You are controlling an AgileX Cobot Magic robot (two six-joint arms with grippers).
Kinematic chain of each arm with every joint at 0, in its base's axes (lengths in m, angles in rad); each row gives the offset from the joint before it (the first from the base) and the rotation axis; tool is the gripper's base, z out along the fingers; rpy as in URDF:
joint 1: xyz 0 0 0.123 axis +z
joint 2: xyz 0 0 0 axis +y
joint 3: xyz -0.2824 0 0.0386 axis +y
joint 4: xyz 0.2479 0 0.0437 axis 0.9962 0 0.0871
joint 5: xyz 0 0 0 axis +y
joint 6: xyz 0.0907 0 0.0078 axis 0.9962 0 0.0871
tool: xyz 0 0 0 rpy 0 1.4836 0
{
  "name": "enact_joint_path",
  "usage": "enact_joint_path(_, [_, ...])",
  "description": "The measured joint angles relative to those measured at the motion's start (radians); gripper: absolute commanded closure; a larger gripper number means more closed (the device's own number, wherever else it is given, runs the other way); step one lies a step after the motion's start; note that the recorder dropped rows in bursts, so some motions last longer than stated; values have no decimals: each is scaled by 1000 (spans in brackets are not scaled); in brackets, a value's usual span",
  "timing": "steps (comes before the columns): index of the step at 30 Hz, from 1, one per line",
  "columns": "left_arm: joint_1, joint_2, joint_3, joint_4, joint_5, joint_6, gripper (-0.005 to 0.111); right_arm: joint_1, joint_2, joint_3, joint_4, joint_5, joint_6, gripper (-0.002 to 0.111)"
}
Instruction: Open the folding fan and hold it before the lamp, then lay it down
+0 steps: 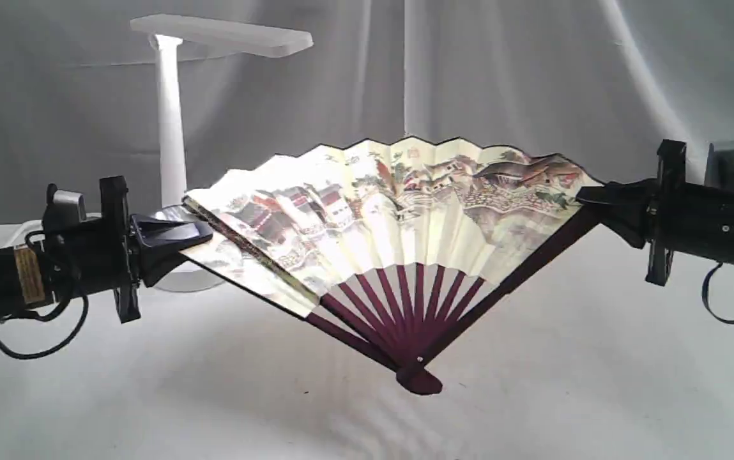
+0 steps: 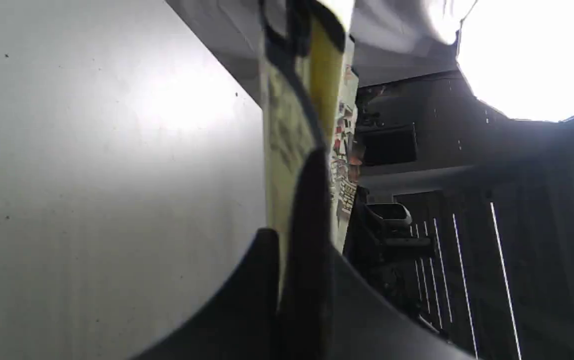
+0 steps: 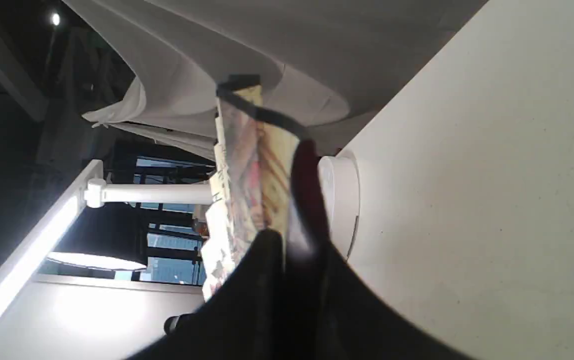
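The folding fan point(image 1: 405, 211) is spread wide and hangs in the air above the white cloth, its maroon pivot lowest. My left gripper point(image 1: 178, 233) is shut on the fan's left guard, and my right gripper point(image 1: 596, 198) is shut on the right guard. The white lamp point(image 1: 172, 115) stands behind the fan's left end, its flat head above. In the left wrist view the fan point(image 2: 294, 135) runs edge-on out of my closed fingers point(image 2: 247, 305). In the right wrist view the fan point(image 3: 252, 170) crosses in front of the lamp stem point(image 3: 152, 193) and base point(image 3: 341, 200).
A white cloth point(image 1: 565, 383) covers the table and a grey-white drape point(image 1: 501, 76) hangs behind. Black cables dangle under both wrists point(image 1: 727, 300). The lamp's lit head point(image 3: 22, 265) shows in the right wrist view.
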Motion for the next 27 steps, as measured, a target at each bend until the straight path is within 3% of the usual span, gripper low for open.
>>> enact_joint_path(19, [141, 0, 117, -8, -47, 2, 107, -76, 0, 0, -39, 53, 26, 108])
enact_joint_path(27, [166, -2, 140, 44, -73, 6, 107, -87, 0, 0, -71, 75, 26, 108])
